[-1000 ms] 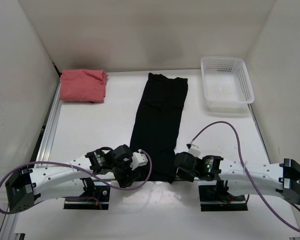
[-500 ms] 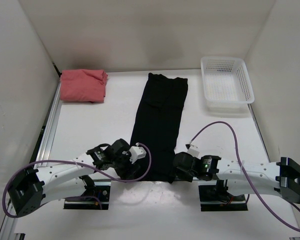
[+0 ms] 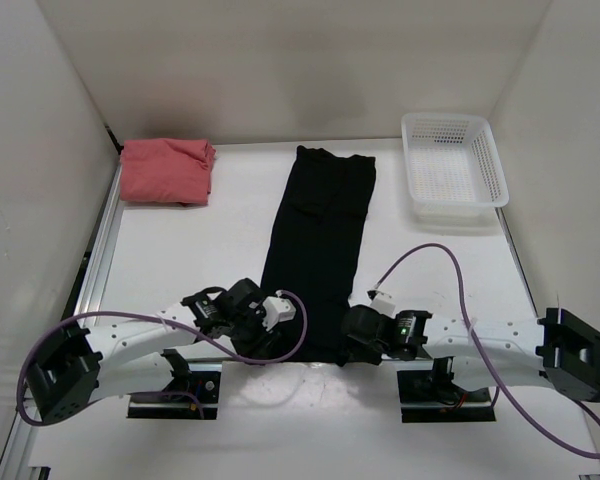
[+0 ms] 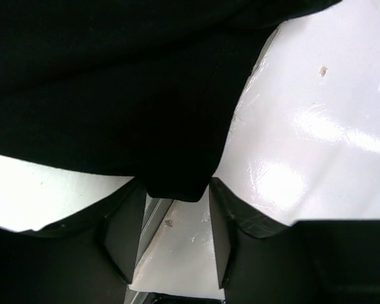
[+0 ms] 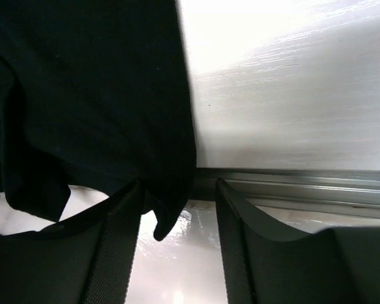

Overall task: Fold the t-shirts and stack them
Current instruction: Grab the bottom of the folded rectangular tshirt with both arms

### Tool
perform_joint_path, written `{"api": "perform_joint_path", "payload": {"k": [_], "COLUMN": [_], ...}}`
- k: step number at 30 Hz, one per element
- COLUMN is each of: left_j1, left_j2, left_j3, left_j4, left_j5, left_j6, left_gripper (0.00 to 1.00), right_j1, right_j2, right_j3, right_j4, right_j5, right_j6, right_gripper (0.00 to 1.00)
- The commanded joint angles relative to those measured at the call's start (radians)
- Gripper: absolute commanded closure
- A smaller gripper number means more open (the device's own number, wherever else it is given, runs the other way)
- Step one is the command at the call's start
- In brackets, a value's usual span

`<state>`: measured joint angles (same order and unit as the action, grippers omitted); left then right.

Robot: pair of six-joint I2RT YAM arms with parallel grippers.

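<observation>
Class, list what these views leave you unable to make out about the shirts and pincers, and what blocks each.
Left wrist view: whether the left pincer touches the black t-shirt; dark fingers merge into dark cloth.
Right wrist view: the same for the right pincer.
Top view: the shirt's near corners, covered by both pincers.
Top view: anything beneath the pink t-shirt, hidden by its folds.

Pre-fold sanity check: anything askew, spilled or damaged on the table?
Nothing spilled or damaged. The long black cloth t-shirt lies slightly slanted, its near end further left than its far end. The folded salmon pink t-shirt and white perforated plastic basket sit tidy.
</observation>
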<state>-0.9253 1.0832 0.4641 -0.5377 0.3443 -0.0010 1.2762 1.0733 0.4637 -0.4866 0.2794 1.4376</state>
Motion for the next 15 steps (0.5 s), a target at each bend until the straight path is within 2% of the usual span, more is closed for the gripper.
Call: {"api": "perform_joint_path", "payload": {"k": [1, 3, 4, 7, 8, 11, 14, 15], "left_j1": [0.003, 0.013, 0.013, 0.013, 0.013, 0.022, 0.022, 0.022], "left_j2": [-0.002, 0.007, 0.007, 0.017, 0.017, 0.017, -0.003, -0.003], "left_j3": [0.004, 0.027, 0.027, 0.036, 0.036, 0.024, 0.024, 0.034], "left_j4": [0.033, 0.033, 0.044, 0.054, 0.067, 0.067, 0.067, 0.067], "left_j5": [0.044, 0.044, 0.044, 0.044, 0.044, 0.035, -0.005, -0.023], "left_j6": [0.001, 0.001, 0.001, 0.001, 0.001, 0.001, 0.001, 0.001], "left_gripper": [0.47, 0.55, 0.66, 0.86, 0.9, 0.9, 0.9, 0.9], "right_j1": [-0.003, -0.003, -0.003, -0.003, -0.003, -0.003, -0.003, -0.003], "right_j2": [0.014, 0.025, 0.034, 0.034, 0.034, 0.025, 0.025, 0.025], "right_j3": [0.026, 0.026, 0.026, 0.026, 0.026, 0.026, 0.036, 0.049], "right_j4": [0.048, 0.062, 0.071, 0.071, 0.071, 0.082, 0.091, 0.091], "right_j5": [-0.017, -0.017, -0.031, -0.031, -0.031, -0.031, -0.031, -0.031], "right_j6": [0.004, 0.004, 0.004, 0.004, 0.004, -0.005, -0.014, -0.025], "right_gripper": [0.49, 0.51, 0.52, 0.55, 0.58, 0.64, 0.78, 0.87]}}
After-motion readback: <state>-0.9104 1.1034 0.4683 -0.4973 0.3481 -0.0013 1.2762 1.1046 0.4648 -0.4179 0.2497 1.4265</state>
